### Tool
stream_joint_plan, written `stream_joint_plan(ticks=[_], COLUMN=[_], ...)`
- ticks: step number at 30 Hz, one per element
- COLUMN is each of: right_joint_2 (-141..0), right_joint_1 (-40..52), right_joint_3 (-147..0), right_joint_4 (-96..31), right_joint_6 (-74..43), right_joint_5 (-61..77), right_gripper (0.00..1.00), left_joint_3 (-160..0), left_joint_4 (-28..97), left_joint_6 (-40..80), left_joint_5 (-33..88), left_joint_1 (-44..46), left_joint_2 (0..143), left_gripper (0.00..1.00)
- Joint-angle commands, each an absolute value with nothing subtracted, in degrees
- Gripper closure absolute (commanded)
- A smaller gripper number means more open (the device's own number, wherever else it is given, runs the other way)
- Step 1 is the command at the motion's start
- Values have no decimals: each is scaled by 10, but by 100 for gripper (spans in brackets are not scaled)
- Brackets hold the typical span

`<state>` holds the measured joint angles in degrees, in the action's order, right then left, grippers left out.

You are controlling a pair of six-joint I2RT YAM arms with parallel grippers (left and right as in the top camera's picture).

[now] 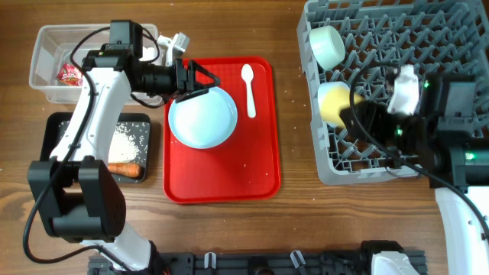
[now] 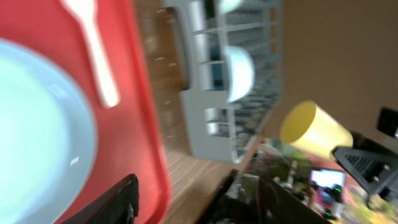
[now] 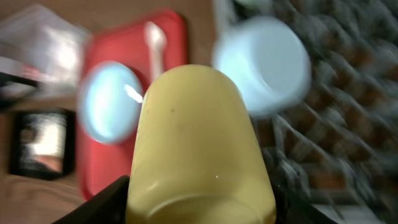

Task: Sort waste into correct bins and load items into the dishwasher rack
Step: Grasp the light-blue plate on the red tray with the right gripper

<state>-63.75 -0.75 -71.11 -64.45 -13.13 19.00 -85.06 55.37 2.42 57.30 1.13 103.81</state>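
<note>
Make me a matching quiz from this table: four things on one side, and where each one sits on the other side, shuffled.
Things:
1. white spoon
2. carrot
3. red wrapper
4. light blue bowl

Places:
A. in the clear tub
B. in the grey rack
C. on the red tray
D. in the black tray

Pairs: 1-C, 2-D, 3-A, 4-B
</note>
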Motion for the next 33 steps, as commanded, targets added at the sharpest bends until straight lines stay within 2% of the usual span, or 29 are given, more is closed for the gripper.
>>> stream_joint_plan(ticks=[1, 7, 10, 12, 14, 15, 17, 23, 28, 33], right_joint_2=[-665, -760, -808, -829, -845, -854, -856, -839, -851, -959], right_joint_1=[-7, -7, -6, -1, 9, 18, 30, 58, 162, 293], right_joint_3=[-717, -717, -717, -717, -717, -717, -719, -851, -884, -884], right_joint_4=[-703, -762, -749, -743, -744, -742, -732, -745, -654, -533], right_joint_6=[-137, -170, -171, -169, -165, -165, -165, -145, -184, -281], right_joint_5=[100, 27, 18, 18, 19, 18, 19, 75, 107, 74], right_gripper=[60, 56, 56, 51, 34, 19, 7, 6, 7, 23], left_joint_3=[-856, -856, -856, -856, -856, -856, -856, -856, -856, -856], left_joint_4=[568, 582, 583, 584, 584, 584, 586, 594, 599, 620], left_joint_6=[19, 19, 19, 19, 19, 19, 19, 19, 54, 128], left_joint_5=[479, 434, 424, 421, 421, 421, 420, 343, 209, 55], left_joint_1=[8, 9, 9, 9, 9, 9, 9, 9, 8, 8], left_joint_2=[1032, 1032, 1032, 1032, 1032, 1032, 1032, 994, 886, 795], left_gripper=[42, 41, 40, 40, 38, 37, 37, 37, 33, 24])
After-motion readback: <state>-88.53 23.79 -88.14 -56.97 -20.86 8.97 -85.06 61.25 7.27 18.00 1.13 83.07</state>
